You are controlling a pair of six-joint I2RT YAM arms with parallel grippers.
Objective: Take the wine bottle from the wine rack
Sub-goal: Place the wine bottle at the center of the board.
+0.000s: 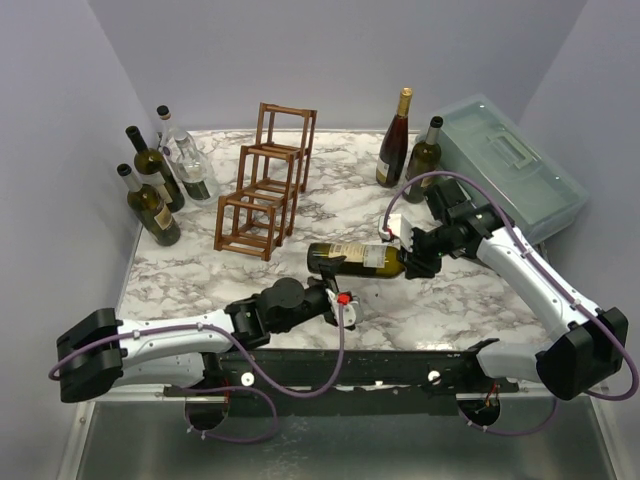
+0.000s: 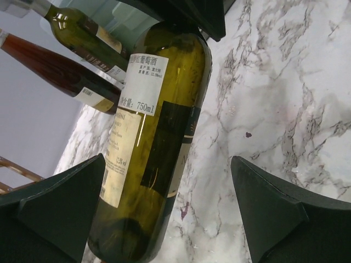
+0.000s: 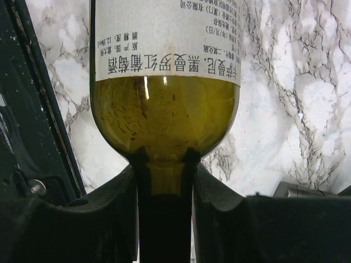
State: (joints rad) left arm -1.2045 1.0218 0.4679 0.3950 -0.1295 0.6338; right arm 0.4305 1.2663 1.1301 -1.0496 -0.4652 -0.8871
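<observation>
**Bottle off the rack, held by its neck in the right gripper**

At the far left of the white marble-patterned tabletop (image 1: 190,285) stand three upright bottles. They are a dark green glass bottle with a pale label (image 1: 152,208), a second dark green bottle (image 1: 155,168) behind it, and a clear glass bottle (image 1: 188,163).

Right of them stands the reddish-brown wooden wine rack of thin bars (image 1: 265,185), with its stepped square cells.

The left gripper (image 1: 328,290) is in front of the rack, at the base end of the olive-green wine bottle with white labels (image 1: 355,258). Its fingers (image 2: 60,203) are spread wide, one on each side of the glass, and do not touch it.

This bottle lies horizontal, apart from the rack and to its front right, with the neck pointing right. Its body is held clear of the marble.

The right gripper (image 3: 164,181) is closed tightly on the neck, just below the shoulder.

Behind it stand a tall reddish bottle with a gold cap (image 1: 393,145) and a green bottle (image 1: 423,160). A translucent pale plastic box with a lid handle (image 1: 510,170) is at the far right.
</observation>
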